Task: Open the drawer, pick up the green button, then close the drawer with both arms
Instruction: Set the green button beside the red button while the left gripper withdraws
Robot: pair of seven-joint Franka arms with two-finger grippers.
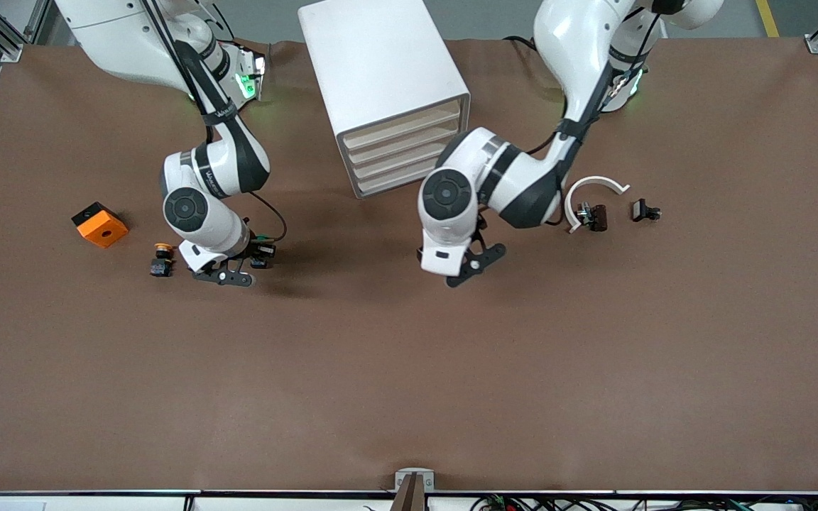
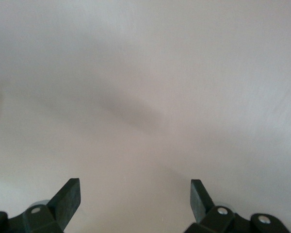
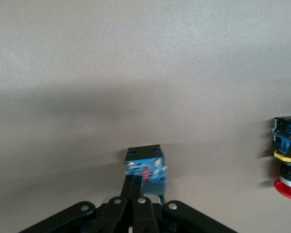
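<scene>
My right gripper (image 1: 228, 273) is low over the table beside a red-capped button (image 1: 162, 259). In the right wrist view its fingers (image 3: 136, 187) are pressed together at a small button (image 3: 148, 167) with a black and blue body. The button is blurred and its cap is hidden. It shows in the front view. My left gripper (image 1: 473, 268) hangs open and empty over the bare table in front of the white drawer cabinet (image 1: 380, 64); its fingers (image 2: 68, 199) stand wide apart. All the drawer fronts (image 1: 405, 152) sit flush.
The red-capped button also shows in the right wrist view (image 3: 287, 160), lying on the table. An orange block (image 1: 100, 224) lies toward the right arm's end. A white arc-shaped part (image 1: 593, 186) and two small black parts (image 1: 597, 216) (image 1: 643, 211) lie toward the left arm's end.
</scene>
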